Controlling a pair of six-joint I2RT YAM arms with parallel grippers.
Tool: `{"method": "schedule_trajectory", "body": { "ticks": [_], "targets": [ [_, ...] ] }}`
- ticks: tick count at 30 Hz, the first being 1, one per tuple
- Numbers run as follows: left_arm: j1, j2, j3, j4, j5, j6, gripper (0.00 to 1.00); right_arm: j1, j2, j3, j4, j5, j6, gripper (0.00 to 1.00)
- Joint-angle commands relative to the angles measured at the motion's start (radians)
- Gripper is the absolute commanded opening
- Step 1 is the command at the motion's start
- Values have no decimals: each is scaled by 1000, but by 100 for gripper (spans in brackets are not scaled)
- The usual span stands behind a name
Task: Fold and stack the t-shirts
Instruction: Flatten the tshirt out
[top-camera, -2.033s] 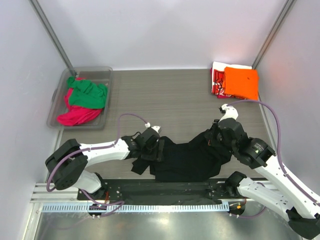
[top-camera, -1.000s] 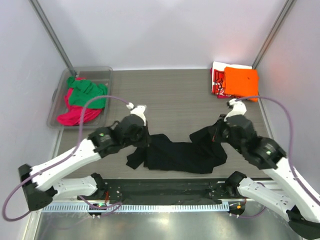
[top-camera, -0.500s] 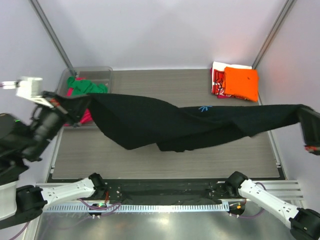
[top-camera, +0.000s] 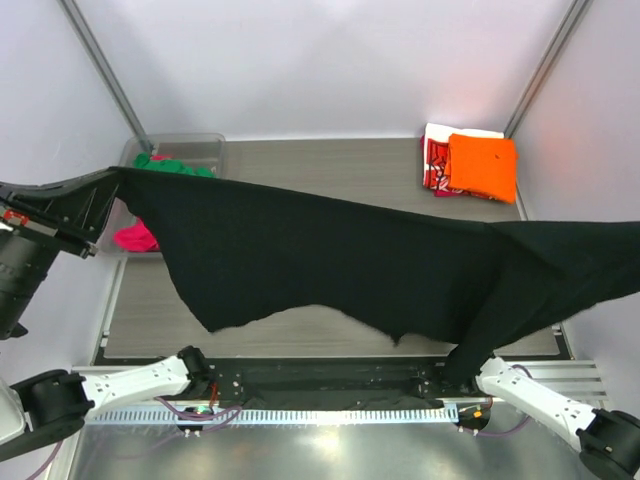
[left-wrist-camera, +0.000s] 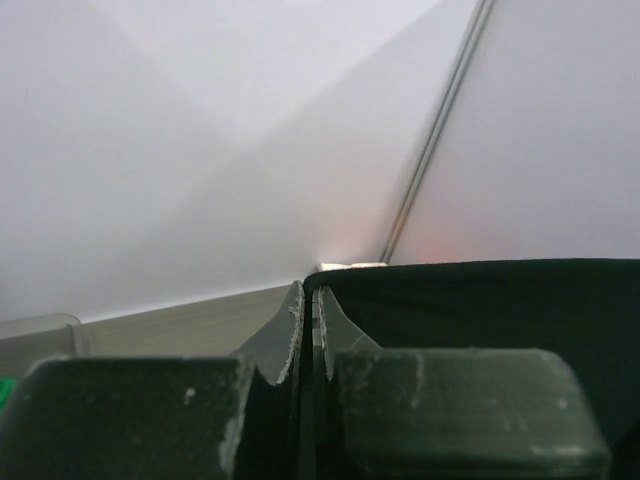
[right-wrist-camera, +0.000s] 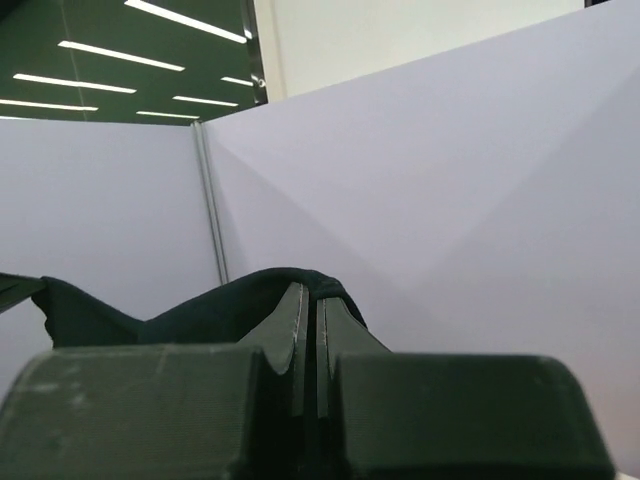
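Up front, the black t-shirt (top-camera: 340, 260) hangs spread wide in the air above the table (top-camera: 330, 170), the left gripper (left-wrist-camera: 310, 305) pinched tight on one end and the right gripper (right-wrist-camera: 308, 300) clamped on the other, so it's stretched out but not yet folded. Further back, the green tee (top-camera: 165, 162) and magenta tee (top-camera: 133, 238) lie crumpled in the clear bin (top-camera: 205, 143) at far left. In the far right corner the orange tee (top-camera: 482, 166) sits folded atop the red-and-white printed tee (top-camera: 433, 160): by my reckoning two done, one in hand, two to go.
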Motion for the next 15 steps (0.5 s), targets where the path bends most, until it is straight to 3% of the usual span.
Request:
{"method": "schedule_trajectory", "body": {
  "ticks": [1,5,7,9,10,11,13,15],
  "targets": [
    [0,56,-47,119,-90,49,0,1,144,19,49,93,-52,1],
    [-1,177,-146,182,-245,45,0,13,364,-69,38,465,-107,1],
    [2,264,-189,196,-346,22,0,12,528,-124,52,559,-158,1],
    [57,318,-210,198,-317,-6,0,-42,640,-140,75,549,-169,1],
    [113,384,-210,184,-261,-35,0,-109,752,-113,67,468,-111,1],
    [272,413,-207,155,-190,-126,0,-233,818,-99,67,393,-86,1],
    [444,496,-209,131,32,-213,0,-283,949,-10,84,317,-68,1],
    [584,664,-204,120,40,-276,0,-314,1211,111,78,334,-69,1]
  ]
}}
